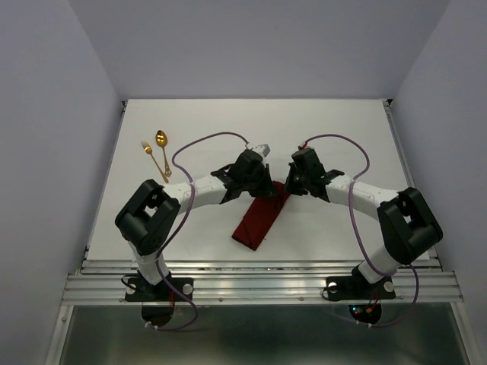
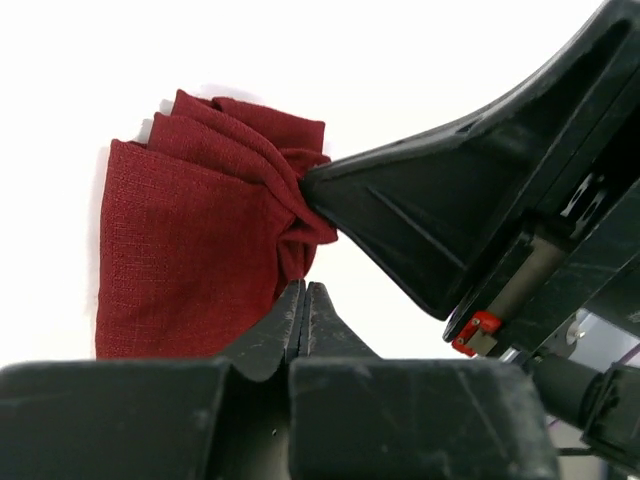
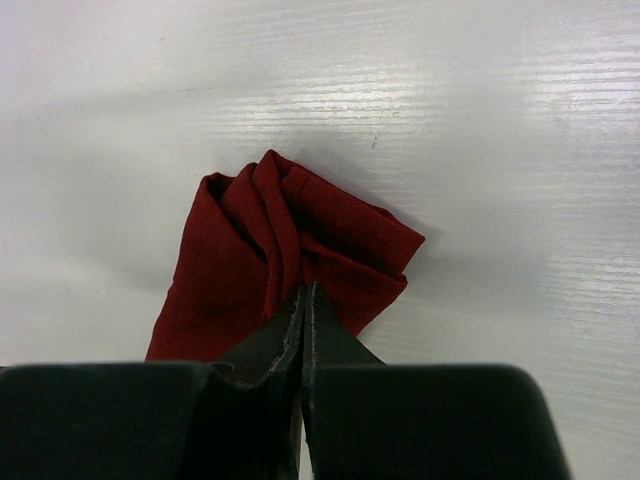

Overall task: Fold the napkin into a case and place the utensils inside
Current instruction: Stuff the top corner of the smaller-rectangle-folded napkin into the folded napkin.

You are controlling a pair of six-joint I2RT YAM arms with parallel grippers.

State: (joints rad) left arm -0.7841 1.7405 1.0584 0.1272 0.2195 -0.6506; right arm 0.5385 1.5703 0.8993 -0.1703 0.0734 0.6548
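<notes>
Closed tight, the left claw (image 2: 303, 292) has its two fingers pressed together with no gap, and their tips sit at the lower edge of the bunched end of the napkin (image 1: 257, 222); it seems to pinch a small piece of the cloth there. The right claw (image 3: 303, 296) is also narrow, its fingers together, and it holds the same end of the cloth where the folds gather into ridges. In the left wrist view the black finger of the right claw comes from the right side and its tip bites into the crumpled corner, just above the left fingers.

From above, the napkin is a narrow dark red strip that lies diagonally in the middle of the white table (image 1: 342, 129). Its far end is under the two claws, which meet close to each other, and its near end points toward the left arm's base side. The strip is folded in several layers, but the gripped end is not flat.

The gold fork (image 1: 147, 148) and the gold spoon (image 1: 160, 138) lie side by side at the far left of the table, well apart from the napkin, with handles pointing toward the near edge.
</notes>
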